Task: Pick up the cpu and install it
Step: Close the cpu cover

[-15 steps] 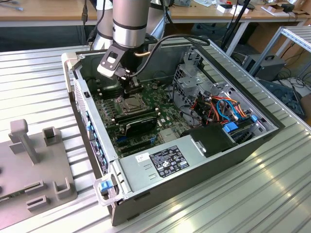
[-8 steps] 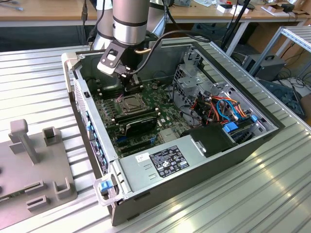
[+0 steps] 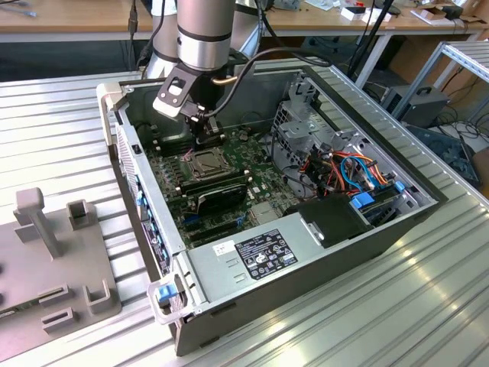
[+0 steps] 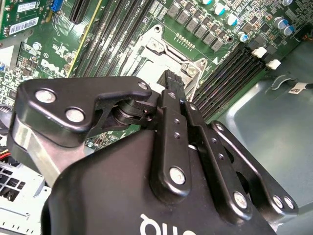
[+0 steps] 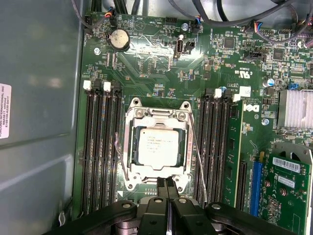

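Observation:
The cpu (image 5: 157,147), a small square chip with a dull silver top, lies flat inside the metal-framed socket (image 5: 156,113) on the green motherboard (image 5: 146,58). In the exterior view the cpu (image 3: 205,160) sits in the middle of the open computer case. My gripper (image 5: 167,188) hangs just over the socket's edge, beside the chip and not touching it. Its two black fingers are pressed together with nothing between them. In the second wrist view the gripper (image 4: 173,81) covers most of the socket.
Rows of memory slots (image 5: 100,147) flank the socket. A black oblong card (image 3: 221,200) lies in front of it. The drive cage with coloured cables (image 3: 344,172) and the power supply (image 3: 260,252) fill the case's right side. A grey fixture (image 3: 46,260) stands at the exterior view's left.

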